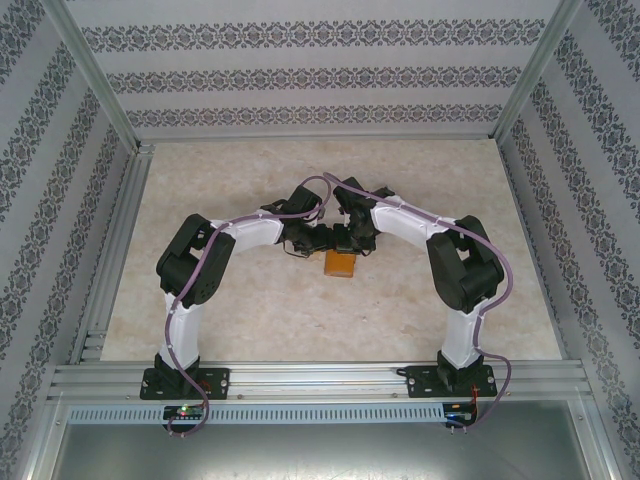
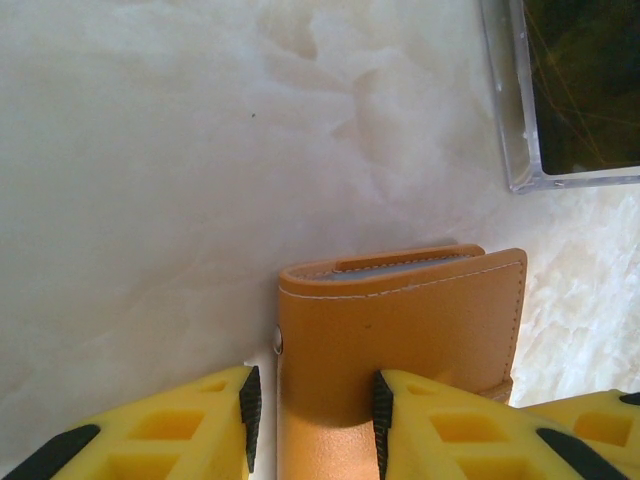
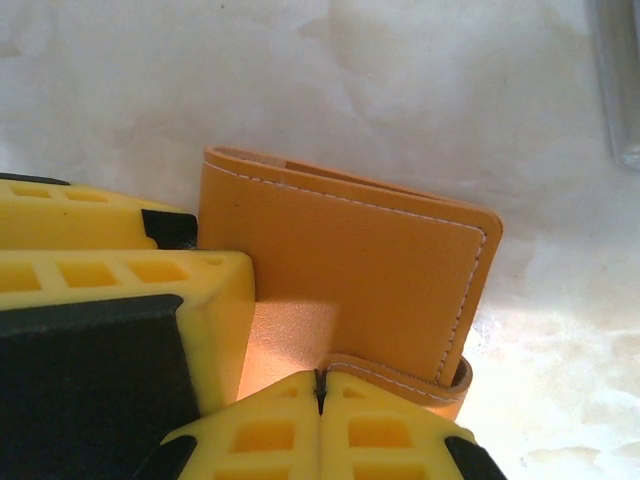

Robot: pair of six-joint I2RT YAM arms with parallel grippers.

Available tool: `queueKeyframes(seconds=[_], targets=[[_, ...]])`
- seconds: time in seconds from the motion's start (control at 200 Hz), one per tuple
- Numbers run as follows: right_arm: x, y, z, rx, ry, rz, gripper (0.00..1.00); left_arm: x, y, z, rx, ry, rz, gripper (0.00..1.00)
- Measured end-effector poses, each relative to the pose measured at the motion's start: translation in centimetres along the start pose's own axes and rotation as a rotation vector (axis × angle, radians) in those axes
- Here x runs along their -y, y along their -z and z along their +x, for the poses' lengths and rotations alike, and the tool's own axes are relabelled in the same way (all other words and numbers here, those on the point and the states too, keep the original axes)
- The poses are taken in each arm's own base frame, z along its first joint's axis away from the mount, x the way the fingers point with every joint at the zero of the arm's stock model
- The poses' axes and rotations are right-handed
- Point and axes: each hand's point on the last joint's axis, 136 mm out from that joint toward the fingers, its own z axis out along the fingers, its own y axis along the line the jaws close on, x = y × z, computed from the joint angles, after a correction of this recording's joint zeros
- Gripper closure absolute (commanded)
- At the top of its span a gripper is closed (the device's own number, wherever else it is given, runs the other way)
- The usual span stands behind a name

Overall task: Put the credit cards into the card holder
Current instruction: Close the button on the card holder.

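Clamping the card holder [image 2: 400, 320], centred on the worktop [image 1: 250, 310], in the partly spread left end effector [image 2: 313, 405]; holding the fully clenched right end effector [image 3: 320, 385] against its lower flap.

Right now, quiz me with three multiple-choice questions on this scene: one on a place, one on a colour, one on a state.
1. Where is the wallet?
A. between the fingers of the left gripper
B. in the far left corner
C. at the near edge

2. What colour is the wallet?
A. blue
B. orange-tan
C. black

3. The right gripper is:
A. wide open
B. shut
C. half open

Answers:
1 A, one finger sits on each side of the wallet in the left wrist view.
2 B, its face is orange-tan with pale stitching.
3 B, its fingertips meet with no gap.
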Motion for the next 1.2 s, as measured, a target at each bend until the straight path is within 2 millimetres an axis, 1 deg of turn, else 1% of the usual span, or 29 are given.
queueKeyframes(seconds=[0.34,0.724,0.864,0.889,0.909,0.939,0.959,1.084,1.159,1.199], targets=[[0.1,-0.2,0.0,0.025,0.007,-0.009,1.0,0.0,0.0,0.0,0.0,0.0,0.0,0.63],[0.3,-0.7,0.4,0.092,0.031,-0.03,1.0,-0.1,0.0,0.1,0.001,0.004,-0.002,0.63],[0.0,-0.3,0.1,0.103,0.043,-0.042,1.0,-0.1,0.1,0.0,0.016,0.005,-0.005,0.62],[0.1,-0.2,0.1,0.101,0.044,-0.043,0.97,-0.1,0.2,0.0,0.022,0.002,-0.006,0.62],[0.0,-0.1,0.1,0.099,0.047,-0.044,0.92,-0.1,0.2,0.0,0.028,0.0,-0.009,0.61],[0.0,-0.1,0.1,0.097,0.052,-0.046,0.82,-0.2,0.4,-0.1,0.039,-0.002,-0.018,0.6],[0.0,-0.1,0.1,0.097,0.053,-0.046,0.78,-0.3,0.4,-0.1,0.044,-0.002,-0.023,0.6],[-0.1,0.4,0.0,0.105,0.089,-0.045,0.66,-1.4,1.9,-0.3,0.102,-0.009,-0.083,0.57],[0.1,1.2,0.1,0.114,0.109,-0.03,0.64,-1.5,3.6,-1.0,0.157,-0.021,-0.106,0.56],[0.3,2.0,-0.1,0.131,0.115,-0.026,0.62,-1.4,4.8,-1.5,0.192,-0.032,-0.113,0.55]])
